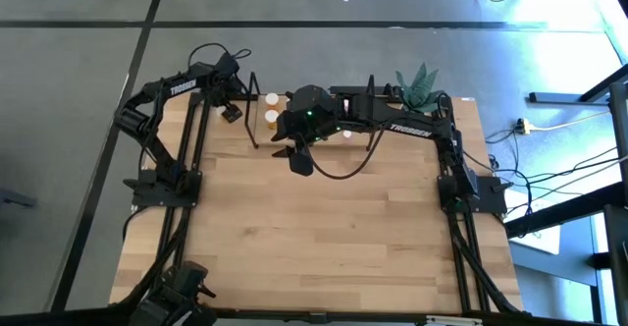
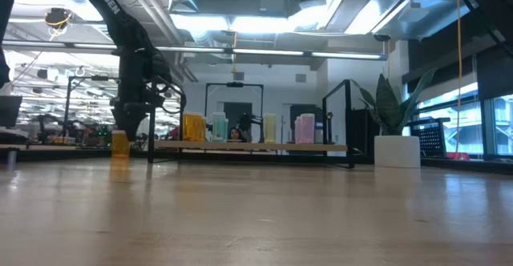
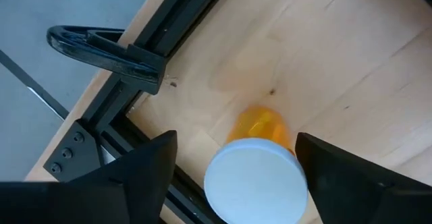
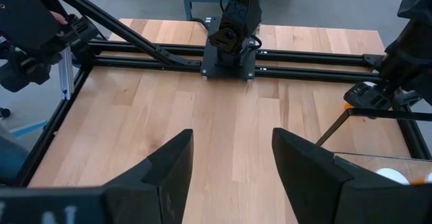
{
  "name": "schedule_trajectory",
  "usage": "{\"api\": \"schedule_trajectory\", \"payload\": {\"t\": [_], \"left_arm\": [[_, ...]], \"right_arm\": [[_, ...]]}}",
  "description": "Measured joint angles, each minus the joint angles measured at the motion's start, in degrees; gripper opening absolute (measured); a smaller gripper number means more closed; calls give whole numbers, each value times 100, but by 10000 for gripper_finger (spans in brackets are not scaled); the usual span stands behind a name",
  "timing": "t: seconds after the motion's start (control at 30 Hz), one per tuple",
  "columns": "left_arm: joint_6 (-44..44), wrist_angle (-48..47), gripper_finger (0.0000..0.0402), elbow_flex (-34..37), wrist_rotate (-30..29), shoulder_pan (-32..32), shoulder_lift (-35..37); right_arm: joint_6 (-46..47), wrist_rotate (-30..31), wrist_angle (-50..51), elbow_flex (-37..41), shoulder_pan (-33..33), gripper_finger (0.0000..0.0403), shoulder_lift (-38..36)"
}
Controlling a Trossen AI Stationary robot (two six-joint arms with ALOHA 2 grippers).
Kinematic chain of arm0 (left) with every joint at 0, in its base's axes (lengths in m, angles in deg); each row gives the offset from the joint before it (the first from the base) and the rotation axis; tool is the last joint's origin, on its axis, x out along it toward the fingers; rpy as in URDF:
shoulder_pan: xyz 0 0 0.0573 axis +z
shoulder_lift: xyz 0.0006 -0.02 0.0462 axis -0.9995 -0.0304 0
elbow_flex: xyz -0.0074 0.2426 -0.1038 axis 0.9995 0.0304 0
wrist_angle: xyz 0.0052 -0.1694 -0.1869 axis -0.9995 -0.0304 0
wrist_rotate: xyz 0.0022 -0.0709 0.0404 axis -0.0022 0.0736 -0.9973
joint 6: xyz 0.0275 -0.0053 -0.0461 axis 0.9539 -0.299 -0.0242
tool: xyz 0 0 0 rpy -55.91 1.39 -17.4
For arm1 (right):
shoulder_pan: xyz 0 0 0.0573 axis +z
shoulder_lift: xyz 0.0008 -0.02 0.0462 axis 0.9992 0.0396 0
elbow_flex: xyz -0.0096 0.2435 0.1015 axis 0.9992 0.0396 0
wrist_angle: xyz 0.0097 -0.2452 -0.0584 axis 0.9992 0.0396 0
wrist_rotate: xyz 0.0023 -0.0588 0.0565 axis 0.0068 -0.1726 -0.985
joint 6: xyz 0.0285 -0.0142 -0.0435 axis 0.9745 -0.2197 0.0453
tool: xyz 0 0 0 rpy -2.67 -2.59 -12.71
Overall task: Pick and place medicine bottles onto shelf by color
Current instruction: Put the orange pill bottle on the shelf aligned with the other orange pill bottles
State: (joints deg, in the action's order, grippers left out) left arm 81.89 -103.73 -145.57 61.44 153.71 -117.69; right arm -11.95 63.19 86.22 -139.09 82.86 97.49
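Shelf [image 2: 256, 147] already carries several bottles, apparently sorted. Left gripper [image 3: 236, 158] fingers wide, orange bottle [image 3: 256, 166] standing on table between them, ungrasped. Right gripper [image 4: 229, 158] fingers wide, nothing between. At least 1 bottle left.

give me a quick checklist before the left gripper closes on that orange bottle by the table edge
1. Left gripper open: ok, the fingers stand wide apart.
2. Orange bottle between the fingers: ok, its white cap sits in the gap in the left wrist view.
3. Bottle upright: ok, it stands on the table in the low view.
4. Fingers low enough to grip the body: cannot tell.
5. Right gripper out of the way: ok, it is open, empty and over the shelf area, apart from the left arm.
6. Room on the shelf with the orange bottles: cannot tell.
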Motion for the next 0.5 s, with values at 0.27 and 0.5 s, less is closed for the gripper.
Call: {"api": "schedule_trajectory", "payload": {"t": [0.27,0.5], "left_arm": [[-164,164,251,4,0,0,0],[-341,255,214,4,1,0,0]], "right_arm": [[-1,4,0,0,0,205,0],[0,4,0,0,1,205,0]]}}
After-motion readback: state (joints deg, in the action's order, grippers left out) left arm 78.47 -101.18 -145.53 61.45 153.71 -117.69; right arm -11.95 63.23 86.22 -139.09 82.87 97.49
